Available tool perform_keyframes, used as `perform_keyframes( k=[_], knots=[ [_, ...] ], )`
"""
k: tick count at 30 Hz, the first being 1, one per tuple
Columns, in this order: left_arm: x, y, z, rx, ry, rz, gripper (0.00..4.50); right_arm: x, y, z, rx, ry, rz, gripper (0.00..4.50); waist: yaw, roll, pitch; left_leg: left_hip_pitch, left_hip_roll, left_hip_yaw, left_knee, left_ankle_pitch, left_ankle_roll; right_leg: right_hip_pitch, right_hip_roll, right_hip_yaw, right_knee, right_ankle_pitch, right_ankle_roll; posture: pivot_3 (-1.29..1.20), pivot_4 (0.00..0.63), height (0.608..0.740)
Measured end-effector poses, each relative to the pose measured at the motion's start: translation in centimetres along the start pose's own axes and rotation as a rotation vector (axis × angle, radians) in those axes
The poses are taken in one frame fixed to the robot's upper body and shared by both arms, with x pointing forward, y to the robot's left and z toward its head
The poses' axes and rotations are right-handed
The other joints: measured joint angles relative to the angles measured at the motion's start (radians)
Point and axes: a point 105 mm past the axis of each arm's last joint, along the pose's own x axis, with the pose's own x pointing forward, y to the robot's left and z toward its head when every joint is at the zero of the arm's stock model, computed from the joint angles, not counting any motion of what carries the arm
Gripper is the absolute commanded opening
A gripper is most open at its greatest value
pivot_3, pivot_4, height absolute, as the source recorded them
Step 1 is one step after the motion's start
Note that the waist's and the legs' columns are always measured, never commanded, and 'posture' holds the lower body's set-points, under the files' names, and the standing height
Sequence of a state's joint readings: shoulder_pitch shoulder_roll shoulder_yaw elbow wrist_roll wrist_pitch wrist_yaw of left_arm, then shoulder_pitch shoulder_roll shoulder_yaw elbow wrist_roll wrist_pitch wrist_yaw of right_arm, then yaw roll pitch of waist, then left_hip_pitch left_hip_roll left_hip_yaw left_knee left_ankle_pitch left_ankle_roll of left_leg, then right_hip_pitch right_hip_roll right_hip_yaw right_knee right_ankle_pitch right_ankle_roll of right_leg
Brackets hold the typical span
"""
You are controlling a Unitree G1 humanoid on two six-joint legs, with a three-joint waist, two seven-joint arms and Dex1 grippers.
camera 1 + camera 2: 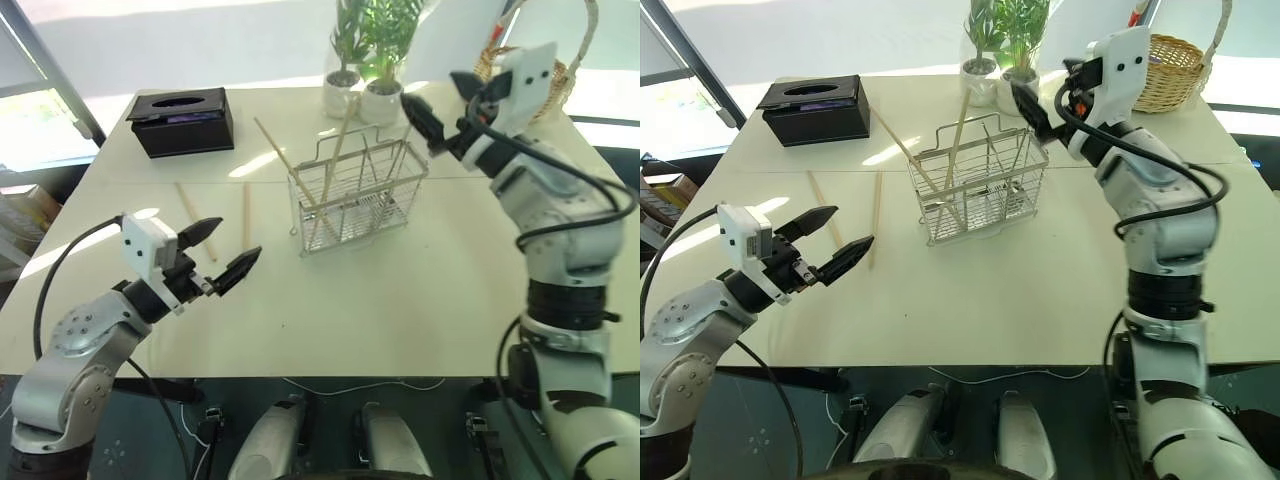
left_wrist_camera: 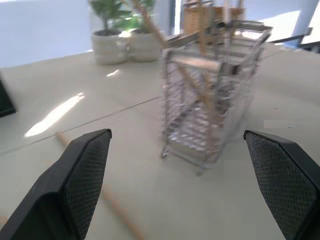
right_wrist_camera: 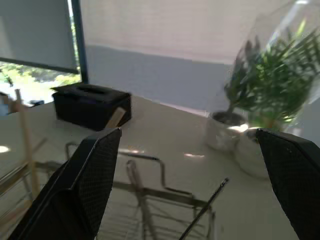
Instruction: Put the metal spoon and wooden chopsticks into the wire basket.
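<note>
With both jaws wide and empty, two pale wooden chopsticks [image 1: 245,215] lie flat on the cream worktop [image 1: 400,300]. Pinching such thin sticks may fail, and nudging the silvery wire basket [image 1: 360,200] could tip it.

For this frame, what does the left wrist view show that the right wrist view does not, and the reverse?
Left wrist view alone: two wooden chopsticks lying on the table, and the whole front of the wire basket down to its feet, with the left gripper open.

Right wrist view alone: most of the black tissue box and the window behind it, with the right gripper open above the basket's rim.

Both: the wire basket with chopsticks standing in it, the two potted plants, the pale tabletop.
</note>
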State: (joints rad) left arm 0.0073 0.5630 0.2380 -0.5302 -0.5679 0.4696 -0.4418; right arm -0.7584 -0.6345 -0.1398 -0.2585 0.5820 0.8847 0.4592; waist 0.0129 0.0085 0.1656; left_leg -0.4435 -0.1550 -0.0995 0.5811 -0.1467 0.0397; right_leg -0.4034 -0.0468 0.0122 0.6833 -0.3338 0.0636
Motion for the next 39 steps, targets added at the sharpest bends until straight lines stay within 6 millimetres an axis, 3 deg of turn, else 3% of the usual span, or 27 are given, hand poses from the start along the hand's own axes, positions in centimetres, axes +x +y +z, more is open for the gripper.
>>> perform_keyframes(
  k=[4,8,13,19,28,33,39],
  knots=[
    [0.6,2.7,-3.1,-0.063,0.093,0.242,4.5,-3.7,5.5,-0.6,-0.039,0.211,0.382,4.45,-0.003,-0.004,0.002,-0.003,0.0,0.0,0.0,-0.002,0.003,0.003,0.0,0.0,-0.002,0.0,0.001,0.0,0.15,0.74],
    [1.6,3.9,-4.2,-0.146,0.141,0.362,4.5,-5.7,7.2,-0.2,-0.075,0.281,0.542,4.45,-0.005,-0.009,0.004,-0.003,0.001,0.001,0.003,-0.002,0.003,0.004,0.0,-0.001,-0.003,0.002,0.004,0.0,0.15,0.74],
    [2.7,4.2,-4.3,-0.183,0.144,0.357,4.5,-5.6,7.1,0.8,-0.093,0.257,0.552,4.45,0.0,-0.01,0.005,-0.003,0.002,0.003,0.006,-0.003,0.004,0.004,0.0,-0.001,-0.003,0.002,0.004,0.0,0.15,0.74],
    [4.7,4.4,-4.7,-0.142,0.166,0.362,4.5,-5.3,7.1,0.5,-0.1,0.251,0.543,4.45,0.002,-0.012,0.006,-0.007,0.002,0.004,0.011,-0.005,0.007,0.004,-0.001,-0.001,-0.004,0.004,0.008,0.0,0.15,0.74],
    [9.0,3.0,-5.3,-0.082,0.196,0.317,4.5,-4.9,6.9,-0.9,-0.076,0.267,0.506,4.45,0.002,-0.013,0.006,-0.011,0.002,0.005,0.012,-0.005,0.008,0.002,-0.001,-0.001,-0.005,0.008,0.014,0.0,0.15,0.74],
    [10.2,3.2,-5.8,-0.062,0.218,0.331,4.5,-4.7,5.2,-3.0,-0.076,0.35,0.362,4.45,0.001,-0.013,0.006,-0.015,0.002,0.006,0.015,-0.005,0.008,-0.003,-0.001,-0.001,-0.003,0.009,0.015,0.0,0.15,0.74],
    [11.5,2.9,-6.7,-0.05,0.254,0.34,4.5,-4.4,4.4,-3.8,-0.051,0.383,0.279,4.45,0.002,-0.013,0.006,-0.016,0.002,0.006,0.017,-0.004,0.008,-0.003,-0.001,-0.001,-0.002,0.01,0.016,0.0,0.15,0.74]
  ],
)
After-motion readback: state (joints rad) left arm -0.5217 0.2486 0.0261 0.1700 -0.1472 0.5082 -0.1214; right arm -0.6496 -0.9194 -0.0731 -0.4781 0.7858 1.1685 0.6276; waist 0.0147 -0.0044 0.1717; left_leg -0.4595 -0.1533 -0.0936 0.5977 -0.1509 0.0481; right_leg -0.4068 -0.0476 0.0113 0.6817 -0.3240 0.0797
